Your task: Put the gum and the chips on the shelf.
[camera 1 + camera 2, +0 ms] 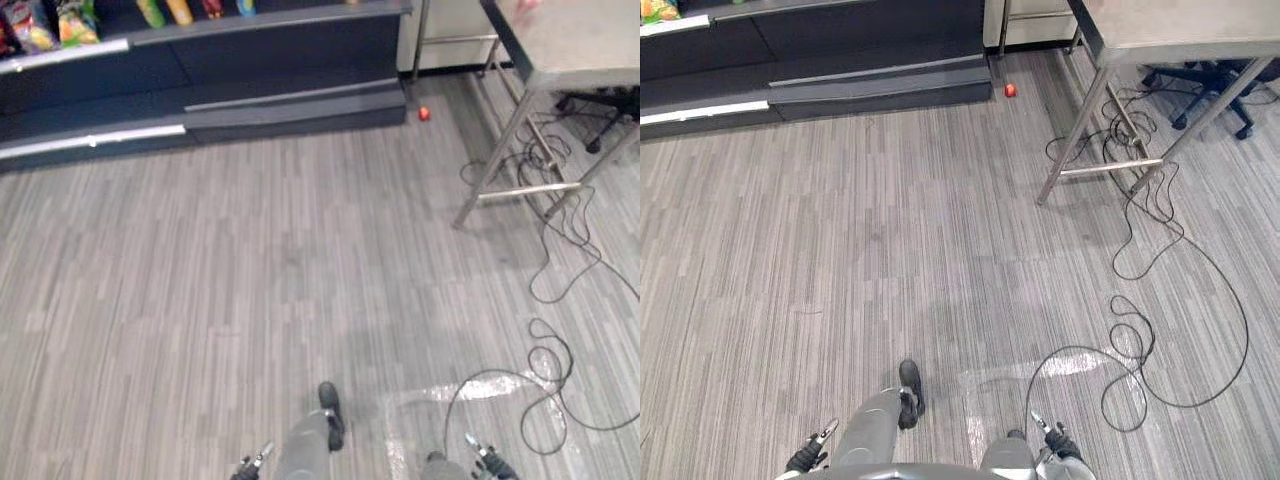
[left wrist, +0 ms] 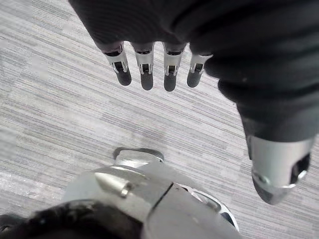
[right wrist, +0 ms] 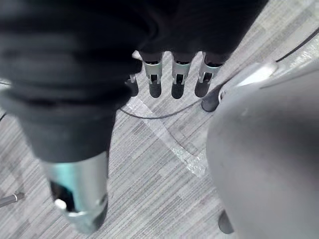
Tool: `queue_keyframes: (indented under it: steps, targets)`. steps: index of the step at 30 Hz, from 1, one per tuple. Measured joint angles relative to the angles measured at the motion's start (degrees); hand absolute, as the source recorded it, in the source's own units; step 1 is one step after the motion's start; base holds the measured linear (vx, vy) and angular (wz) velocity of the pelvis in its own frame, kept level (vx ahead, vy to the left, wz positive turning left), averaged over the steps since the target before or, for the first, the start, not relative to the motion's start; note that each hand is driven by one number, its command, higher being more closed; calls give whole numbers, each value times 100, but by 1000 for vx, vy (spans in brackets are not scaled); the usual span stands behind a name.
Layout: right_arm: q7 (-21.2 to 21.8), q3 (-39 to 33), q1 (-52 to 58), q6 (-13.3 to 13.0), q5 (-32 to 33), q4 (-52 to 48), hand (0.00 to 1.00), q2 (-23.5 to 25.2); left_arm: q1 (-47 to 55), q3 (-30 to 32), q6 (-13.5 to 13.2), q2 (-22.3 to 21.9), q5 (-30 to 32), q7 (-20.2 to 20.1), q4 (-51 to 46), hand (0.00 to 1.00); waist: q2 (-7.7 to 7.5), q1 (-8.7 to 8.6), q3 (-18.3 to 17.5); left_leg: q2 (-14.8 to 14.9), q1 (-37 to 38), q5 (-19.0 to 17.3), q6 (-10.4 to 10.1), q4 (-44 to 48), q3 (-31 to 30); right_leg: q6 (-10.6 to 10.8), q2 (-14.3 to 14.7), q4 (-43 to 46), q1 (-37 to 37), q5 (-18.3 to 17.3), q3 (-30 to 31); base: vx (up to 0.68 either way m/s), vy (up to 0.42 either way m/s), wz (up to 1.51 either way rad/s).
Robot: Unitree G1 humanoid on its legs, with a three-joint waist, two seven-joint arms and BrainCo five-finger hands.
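- Silver fingers [image 2: 145,72] of the left hand [image 2: 172,69] hang straight and slightly apart, dark tips toward the floor, with nothing between them and the thumb [image 2: 276,169].
- The right hand [image 3: 154,79] is the same: fingers [image 3: 177,82] straight in a row, thumb [image 3: 79,194] well clear of them, nothing held.
- Neither hand carries the gum or the chips; both hands hang low at the robot's sides over the grey striped floor [image 1: 250,280].
- The dark shelf [image 1: 270,20] stands well ahead and to the left. Bright bags [image 1: 75,20] that look like chips and a few upright tubes stand on it. I cannot tell whether any of those bags is the task's own.
- A metal table [image 1: 580,40] stands ahead on the right. A pale pink blur [image 1: 525,8] lies at its far edge, too unclear to name.
- A small red thing [image 1: 424,113] lies on the floor by the shelf's right corner.
- Judgement: with both hands free and the shelf well apart, no carry is in hand; this reads as a walking or searching step.
- The next move calls for finding the goods, most likely by turning toward the table, then closing in until a hand can reach.
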Motion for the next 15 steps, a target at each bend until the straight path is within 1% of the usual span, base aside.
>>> queue_keyframes:
  steps: [1,2,3,4,5,6,7,8,9,10,11,12,13,14,15]
  targets:
    - [20,-46,-20,-2,-1,-26,0,18,-2,-4,0,0,37,-2,1,0,2,13,-4,-10,95,-18,26,-18,71,58,-18,144,-72,170,67,319,165,-58]
    - [71,-99,-14,-6,-1,-52,0,36,-1,3,3,1,54,-16,10,0,17,59,-9,-18,309,-20,30,-101,148,46,-20,527,-225,411,226,337,219,-89]
    - [96,-152,66,-7,22,-82,0,37,24,-17,1,25,103,-40,-1,0,33,98,-42,-122,799,-37,28,-324,219,-11,-15,1500,-556,829,358,327,229,-80]
    - [88,-151,95,-8,17,-140,0,18,57,-70,-1,33,105,-49,-6,0,50,71,-73,-167,1006,-68,29,-448,198,-30,-16,1931,-705,1048,345,398,253,-55]
    - [88,-124,192,-8,35,-210,0,-23,80,-203,-1,18,126,-69,-1,0,95,11,-102,-188,1349,-187,57,-665,198,-49,-18,2644,-975,1447,335,268,153,-3]
    - [89,-80,294,-29,45,-292,0,-25,71,-343,-22,39,239,-81,-55,0,191,-91,-101,-245,1695,-478,132,-888,182,-23,-27,3605,-1306,1663,264,407,192,5]
    - [77,-77,288,-28,145,-291,0,31,-3,-403,-44,121,328,-80,-63,0,67,-90,-63,-411,2006,-637,129,-1044,193,-53,-117,4507,-1716,1364,158,327,134,11]
    - [85,-75,299,-27,148,-290,0,44,-21,-445,-37,152,330,-72,-59,0,29,-88,-63,-470,2156,-657,157,-1100,184,-101,-162,4851,-1901,1103,44,383,117,5]
    - [88,-32,335,-39,148,-320,0,18,-18,-470,-37,111,331,-74,-54,0,78,-94,-43,-500,2460,-714,149,-1250,168,-255,-138,5182,-2135,619,-374,292,42,0]
    - [87,37,355,-47,149,-344,0,-47,-13,-466,-39,49,330,-72,-54,0,156,-90,-15,-486,2751,-792,127,-1397,164,-370,-92,5199,-2319,165,-854,287,36,0]
    - [90,99,348,-48,151,-347,0,-77,-13,-451,-35,23,330,-72,-32,0,194,-96,3,-455,2902,-869,102,-1438,160,-389,-21,5012,-2441,-45,-1142,213,14,0]
    - [94,125,347,-53,170,-348,0,-86,-16,-434,-35,10,332,-73,-2,0,211,-104,12,-422,2978,-938,67,-1457,158,-415,30,4764,-2503,-142,-1342,201,-36,4]
    - [99,133,347,-57,273,-344,0,-87,-17,-383,-24,-19,340,-78,14,0,241,-110,20,-350,3113,-1087,26,-1451,148,-469,172,4147,-2642,-189,-1624,343,-126,11]
    - [92,132,348,-58,406,-339,0,-81,-52,-252,4,-81,387,-78,26,0,299,-150,41,-206,3241,-1214,-121,-1448,97,-421,396,3086,-2751,-129,-1781,370,-158,19]
    - [93,131,360,-56,495,-334,0,-61,-51,-194,-1,-98,449,-79,48,0,311,-194,48,-150,3269,-1258,-187,-1449,36,-356,478,2604,-2755,-66,-1786,352,-170,37]
